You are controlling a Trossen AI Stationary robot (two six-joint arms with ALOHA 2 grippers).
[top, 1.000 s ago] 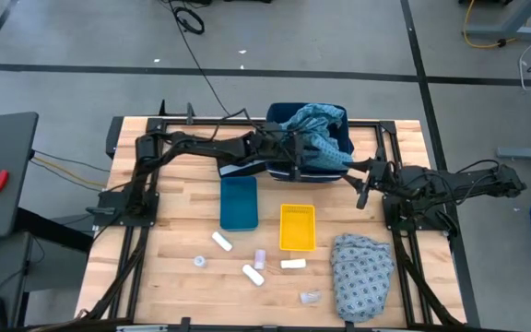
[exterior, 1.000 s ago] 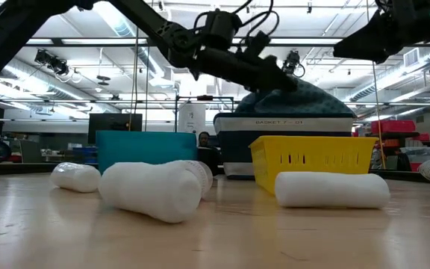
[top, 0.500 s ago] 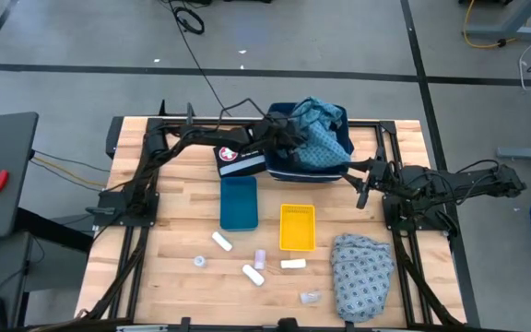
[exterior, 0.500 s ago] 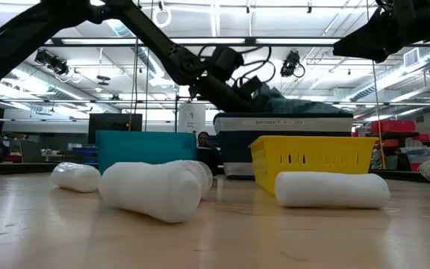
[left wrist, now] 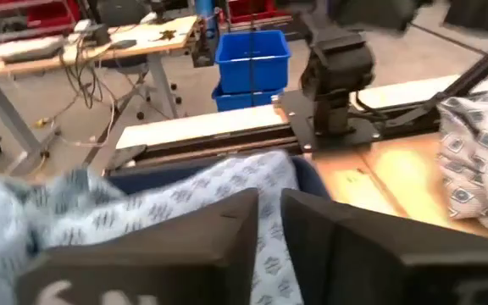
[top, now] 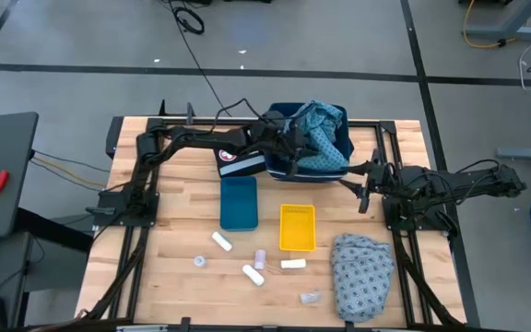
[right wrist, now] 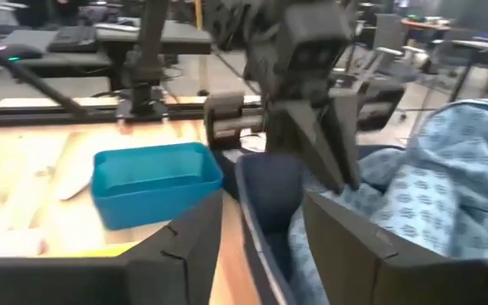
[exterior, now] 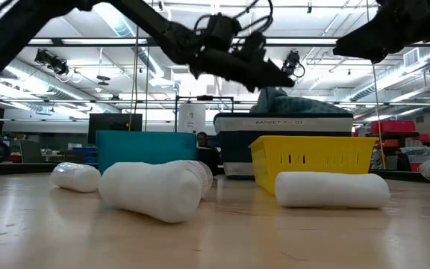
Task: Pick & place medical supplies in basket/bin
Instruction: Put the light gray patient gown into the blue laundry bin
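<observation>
Overhead, crumpled patterned light blue cloth (top: 321,134) in boxy navy basket (top: 295,170), left gripper (top: 295,157) above

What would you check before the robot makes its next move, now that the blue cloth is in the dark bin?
1. Light blue cloth in the dark bin: ok, though it is heaped above the rim.
2. Left gripper free of the cloth: cannot tell; it hangs just over it.
3. Right gripper empty: ok; it waits beside the bin, fingers apart.
4. Grey cloth within reach: ok, on the table near the right arm.
5. Gauze rolls left to collect: not ok, they lie on the table.
6. Yellow tray and teal tray: ok, upright.
</observation>
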